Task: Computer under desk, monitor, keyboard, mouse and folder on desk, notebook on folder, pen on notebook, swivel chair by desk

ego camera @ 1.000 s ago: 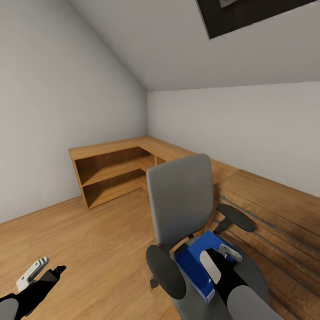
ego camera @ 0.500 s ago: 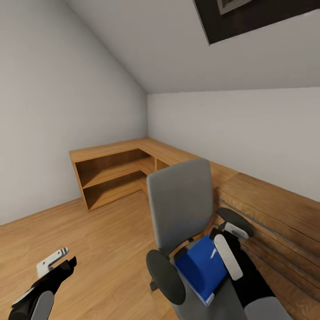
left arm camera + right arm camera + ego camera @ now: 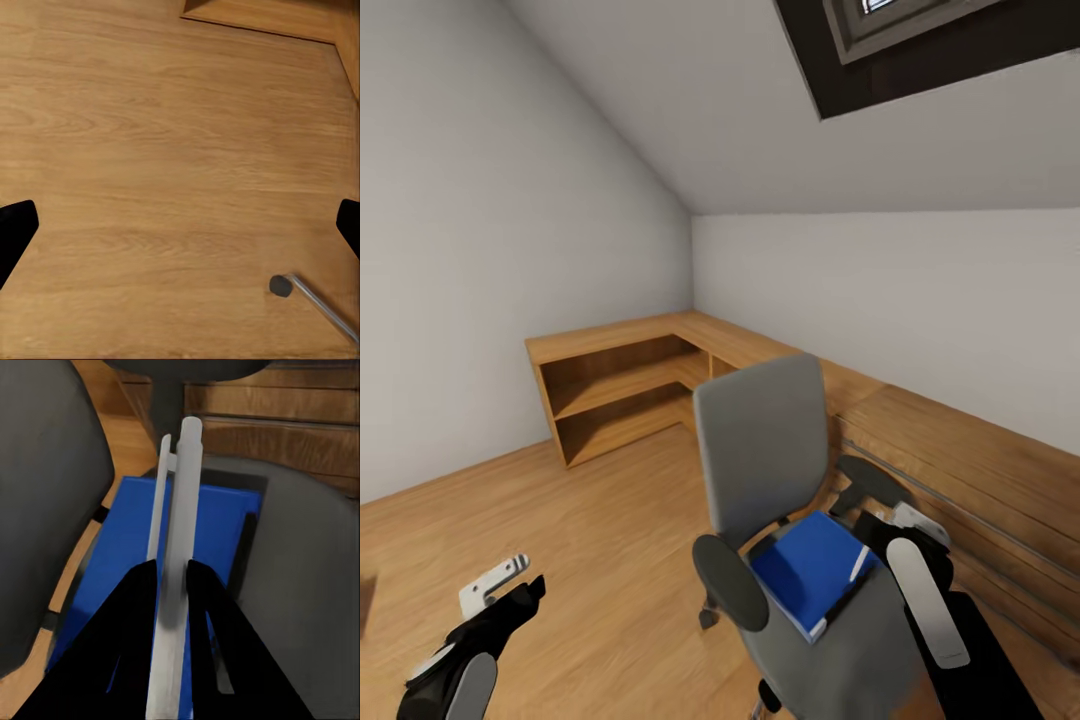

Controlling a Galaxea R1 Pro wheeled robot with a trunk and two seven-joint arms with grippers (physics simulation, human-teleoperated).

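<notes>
**While clamped on the pen, hovering over the chair seat**

Could easily go wrong from here: holds the pen (image 3: 184, 495) around its middle, with much of it jutting forward past the fingertips, so might twist or slide out if knocked against the swivel chair (image 3: 765, 450), its armrest or its backrest. Might also nudge the castored chair and send it rolling. Would lose the pen onto the folder or seat on any loosening of the hold.

Right gripper (image 3: 171, 566): black fingers (image 3: 139, 607) pressed together on the pale pen, one on each side, poised above the seat's right edge. Below it, the blue folder (image 3: 805, 575), flat on the seat between the armrests, close to the backrest edge and not yet moved to any desk.

Left gripper (image 3: 510, 590): fingers spread wide apart, holding nothing, touching nothing, hanging low over bare floor near one chair castor (image 3: 280, 285).
</notes>
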